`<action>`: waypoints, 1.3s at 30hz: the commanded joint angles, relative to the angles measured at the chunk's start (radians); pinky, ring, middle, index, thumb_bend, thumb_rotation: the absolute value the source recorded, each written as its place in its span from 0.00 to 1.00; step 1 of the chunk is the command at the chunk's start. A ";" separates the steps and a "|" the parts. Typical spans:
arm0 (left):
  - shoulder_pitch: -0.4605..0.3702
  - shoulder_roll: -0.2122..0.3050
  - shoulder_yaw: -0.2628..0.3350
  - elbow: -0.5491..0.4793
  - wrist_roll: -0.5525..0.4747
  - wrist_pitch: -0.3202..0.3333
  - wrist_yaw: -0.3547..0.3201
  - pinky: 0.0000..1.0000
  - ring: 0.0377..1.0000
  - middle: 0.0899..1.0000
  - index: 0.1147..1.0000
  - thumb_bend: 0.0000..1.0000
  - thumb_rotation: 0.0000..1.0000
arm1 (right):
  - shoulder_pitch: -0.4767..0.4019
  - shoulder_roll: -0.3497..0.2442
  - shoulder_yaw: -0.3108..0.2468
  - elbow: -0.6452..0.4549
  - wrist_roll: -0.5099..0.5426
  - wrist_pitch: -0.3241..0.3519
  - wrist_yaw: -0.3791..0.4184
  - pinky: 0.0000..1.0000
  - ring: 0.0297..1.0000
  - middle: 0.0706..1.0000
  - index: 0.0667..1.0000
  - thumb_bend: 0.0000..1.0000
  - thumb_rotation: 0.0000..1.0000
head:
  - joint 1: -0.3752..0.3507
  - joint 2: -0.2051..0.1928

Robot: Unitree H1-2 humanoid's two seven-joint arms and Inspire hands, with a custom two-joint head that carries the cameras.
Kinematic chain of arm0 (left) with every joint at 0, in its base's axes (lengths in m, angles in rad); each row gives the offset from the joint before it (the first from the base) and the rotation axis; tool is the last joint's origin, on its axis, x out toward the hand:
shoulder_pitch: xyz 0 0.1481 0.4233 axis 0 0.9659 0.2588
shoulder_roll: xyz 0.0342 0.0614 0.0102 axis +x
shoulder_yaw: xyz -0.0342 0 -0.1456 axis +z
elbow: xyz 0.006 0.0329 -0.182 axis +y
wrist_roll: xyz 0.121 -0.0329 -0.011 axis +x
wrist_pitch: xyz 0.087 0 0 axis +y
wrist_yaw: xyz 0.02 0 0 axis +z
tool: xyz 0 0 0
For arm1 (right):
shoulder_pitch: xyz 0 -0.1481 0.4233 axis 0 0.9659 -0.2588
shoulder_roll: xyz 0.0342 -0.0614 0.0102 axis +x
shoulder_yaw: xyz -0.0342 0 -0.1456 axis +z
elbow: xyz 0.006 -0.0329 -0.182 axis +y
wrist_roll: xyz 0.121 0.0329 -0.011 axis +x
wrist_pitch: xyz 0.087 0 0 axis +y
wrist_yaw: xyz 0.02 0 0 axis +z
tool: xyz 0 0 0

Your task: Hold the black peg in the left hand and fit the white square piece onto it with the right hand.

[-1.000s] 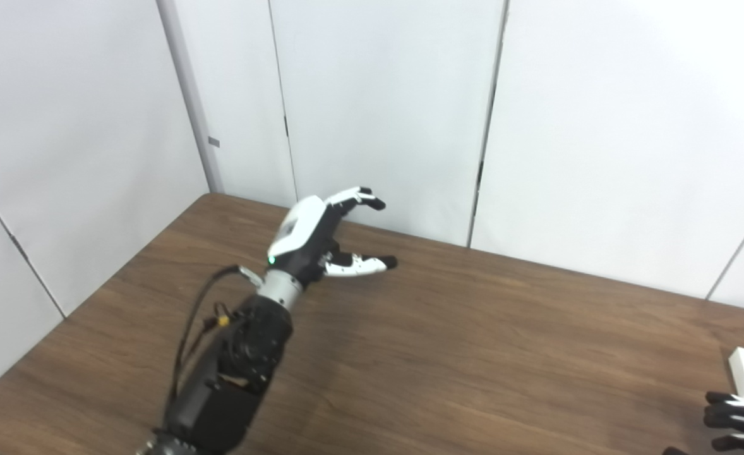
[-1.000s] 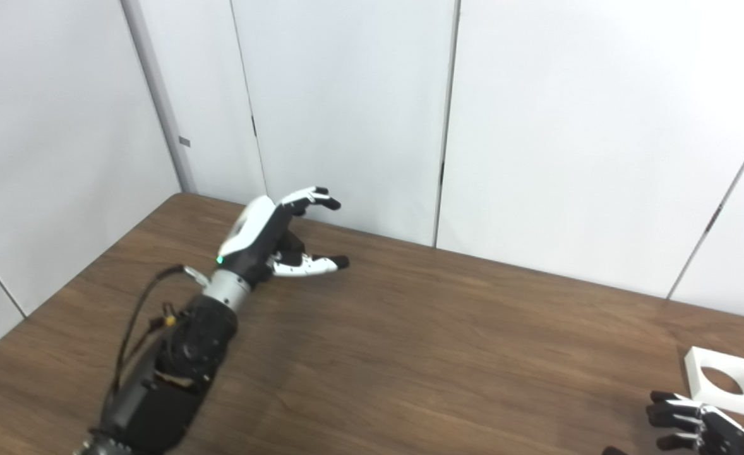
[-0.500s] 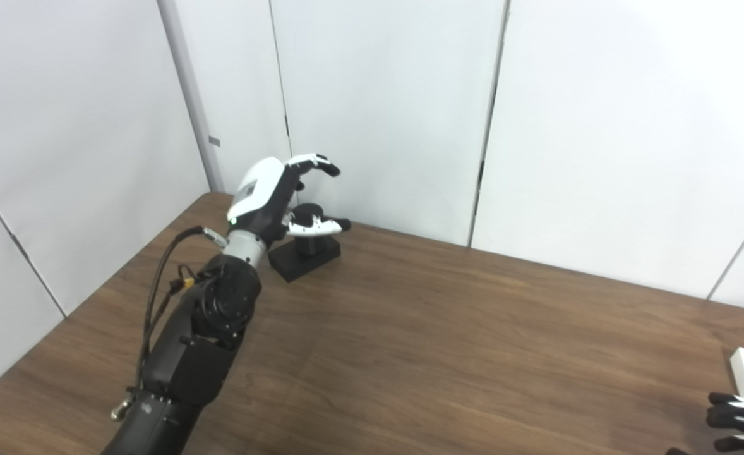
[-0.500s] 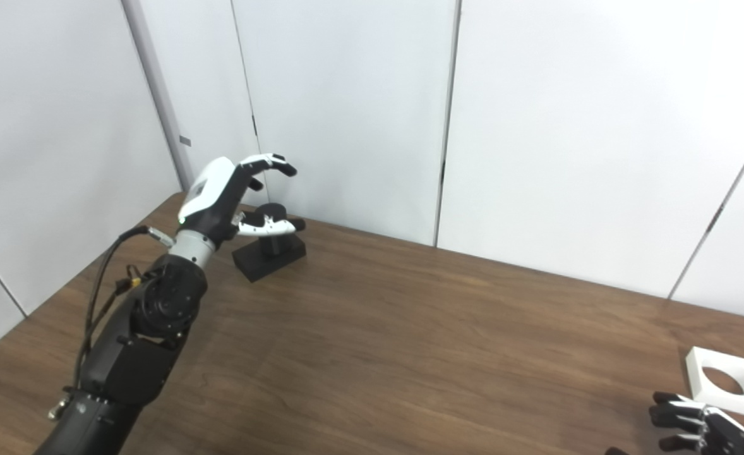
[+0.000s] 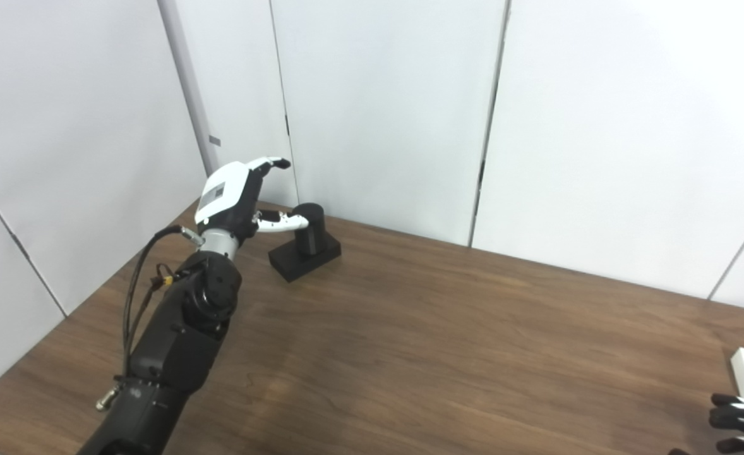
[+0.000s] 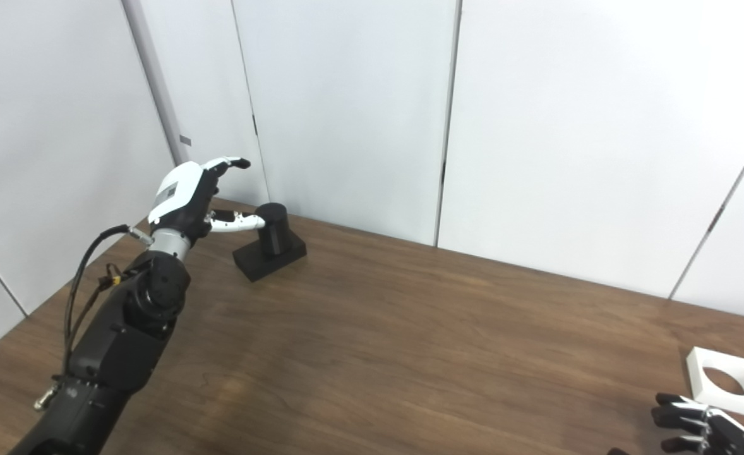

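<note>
The black peg point(image 5: 311, 229), a short cylinder on a square black base, stands at the far left of the brown table point(image 5: 422, 328). My left hand point(image 5: 236, 196) is open and raised just left of the peg, with the thumb reaching toward the cylinder and holding nothing. The white square piece point(image 6: 724, 381) with a round hole lies flat at the table's right edge. My right hand point(image 6: 700, 430) is at the bottom right corner, just in front of the white piece, with fingers apart and empty; it is partly cut off by the frame.
White wall panels point(image 5: 378, 101) stand right behind the table's far edge, close to the peg. The table's left edge runs diagonally past my left arm point(image 5: 176, 335).
My left hand has swung left and toward the wall, uncovering the peg it hid a second ago, and now sits left of the peg. My right hand has hardly moved.
</note>
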 commanded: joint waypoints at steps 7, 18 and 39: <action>-0.070 0.052 -0.037 0.054 0.052 0.091 0.012 0.87 1.00 1.00 0.87 1.00 0.49 | -0.011 -0.015 -0.009 -0.029 0.003 -0.025 0.000 0.45 0.59 0.65 0.46 0.50 0.13 | 0.001 0.003; -0.074 0.045 -0.104 0.155 0.061 0.141 0.022 0.82 1.00 1.00 0.86 1.00 0.53 | -0.009 -0.014 -0.012 -0.040 0.000 -0.009 -0.001 0.45 0.58 0.65 0.46 0.50 0.14 | -0.003 0.014; -0.080 0.017 -0.155 0.298 0.019 0.144 0.042 0.87 1.00 1.00 0.83 1.00 0.50 | 0.005 -0.015 -0.016 -0.065 0.015 0.001 0.006 0.45 0.58 0.65 0.46 0.50 0.14 | -0.012 0.033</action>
